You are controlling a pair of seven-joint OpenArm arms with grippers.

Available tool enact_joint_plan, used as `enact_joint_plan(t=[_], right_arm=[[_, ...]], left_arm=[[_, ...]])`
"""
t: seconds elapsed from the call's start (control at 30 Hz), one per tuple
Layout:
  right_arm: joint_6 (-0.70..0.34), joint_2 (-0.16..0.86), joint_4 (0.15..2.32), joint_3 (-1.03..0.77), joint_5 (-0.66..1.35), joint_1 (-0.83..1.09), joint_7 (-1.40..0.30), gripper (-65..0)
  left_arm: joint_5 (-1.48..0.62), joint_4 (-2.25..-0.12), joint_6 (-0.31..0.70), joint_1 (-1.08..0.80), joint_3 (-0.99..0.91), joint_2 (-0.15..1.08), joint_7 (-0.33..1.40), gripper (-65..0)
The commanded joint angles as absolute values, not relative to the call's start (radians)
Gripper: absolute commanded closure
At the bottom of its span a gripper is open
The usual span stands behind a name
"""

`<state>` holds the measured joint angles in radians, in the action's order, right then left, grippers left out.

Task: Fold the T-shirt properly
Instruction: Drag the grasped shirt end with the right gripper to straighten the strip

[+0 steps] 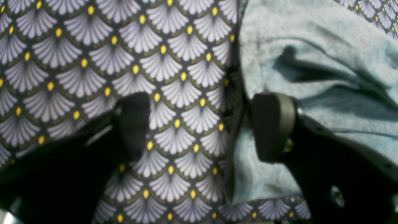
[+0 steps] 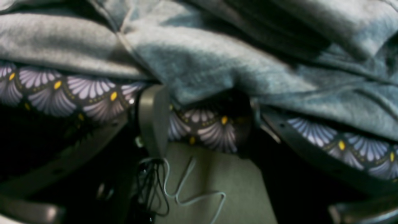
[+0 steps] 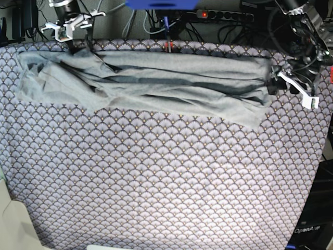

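Note:
The light grey T-shirt (image 3: 156, 83) lies rumpled in a long band across the back of the table. My left gripper (image 3: 278, 80) is at its right end. In the left wrist view that gripper (image 1: 203, 126) is open. One finger (image 1: 273, 127) is over the T-shirt (image 1: 311, 62) and the other over the patterned cloth, with the shirt's edge running between them. My right gripper (image 3: 78, 47) is at the left part of the shirt's back edge. In the right wrist view it (image 2: 202, 124) is open, with a fold of the T-shirt (image 2: 217, 62) just beyond its fingertips.
A purple-white scallop-patterned cloth (image 3: 156, 182) covers the whole table. A power strip and cables (image 3: 223, 15) run behind the back edge. Past the table's edge, the right wrist view shows the floor with loose cables (image 2: 186, 193).

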<state>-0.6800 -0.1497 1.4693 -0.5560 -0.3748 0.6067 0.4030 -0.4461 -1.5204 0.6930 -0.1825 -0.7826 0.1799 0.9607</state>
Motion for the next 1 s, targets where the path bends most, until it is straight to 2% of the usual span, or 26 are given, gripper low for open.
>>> enact_joint_plan(t=[0.0,0.1,0.27,0.37,0.5,0.97], right_arm=[[-0.698,-0.157,1.448,-0.545,-0.444,0.608,0.295,-32.3],[-0.698,-0.157,1.408,-0.544,-0.446,0.585,0.295,-25.8],[-0.698,-0.157,1.402,-0.552,-0.446,0.576,0.294,-6.5],[-0.698,-0.157,1.44,-0.564,-0.446,0.579,0.291,-0.6],[-0.698,-0.157,1.504,-0.621,-0.446,0.578,0.297,0.0],[-0.698,-0.157,1.747,-0.621,-0.441,0.587,0.291,0.0]], left_arm=[[-0.463,-1.535,0.698,-0.174,-0.786,0.193,0.943,-50.0],[-0.463,-1.535,0.698,-0.174,-0.786,0.193,0.943,-50.0],[-0.463,-1.537,0.698,-0.176,-0.786,0.193,0.943,-50.0],[-0.463,-1.537,0.698,-0.176,-0.786,0.193,0.943,-50.0],[-0.467,-1.535,0.698,-0.176,-0.786,0.193,0.943,-50.0],[-0.469,-1.535,0.698,-0.176,-0.788,0.193,0.943,-50.0]])
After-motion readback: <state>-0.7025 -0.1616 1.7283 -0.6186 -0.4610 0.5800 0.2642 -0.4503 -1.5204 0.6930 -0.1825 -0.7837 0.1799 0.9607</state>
